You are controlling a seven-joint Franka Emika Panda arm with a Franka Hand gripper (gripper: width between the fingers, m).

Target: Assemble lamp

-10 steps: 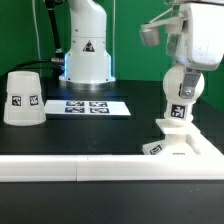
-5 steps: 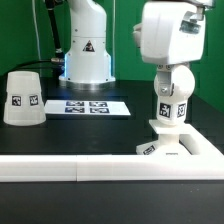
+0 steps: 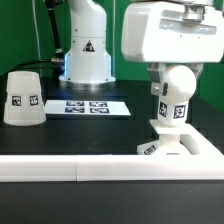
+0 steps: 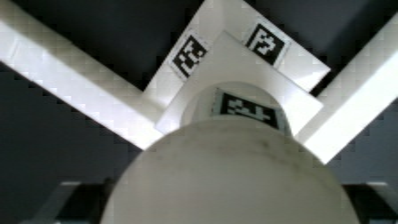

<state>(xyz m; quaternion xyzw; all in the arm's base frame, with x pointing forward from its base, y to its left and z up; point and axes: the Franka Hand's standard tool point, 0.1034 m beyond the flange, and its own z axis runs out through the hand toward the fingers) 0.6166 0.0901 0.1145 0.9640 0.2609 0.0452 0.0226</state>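
Note:
The round-headed white bulb (image 3: 176, 100) stands upright on the flat white base (image 3: 192, 150) at the exterior view's right. My gripper (image 3: 172, 70) comes down from above and is shut on the bulb's head, with the big white hand over it. In the wrist view the bulb (image 4: 228, 165) fills the middle, a dark finger (image 4: 75, 203) at each side of it, the gripper (image 4: 222, 205) around it, and the tagged base (image 4: 228, 30) lies beyond. The white cone shade (image 3: 22, 97) stands alone at the exterior view's left.
The marker board (image 3: 88, 105) lies flat between the shade and the base. A long white rail (image 3: 60, 168) runs along the front edge. The arm's white pedestal (image 3: 86, 50) stands at the back, before a green wall.
The hand has turned about the bulb's axis, so its white body now faces the exterior camera and looks larger. The bulb's tags have shifted round with it. The shade has not moved.

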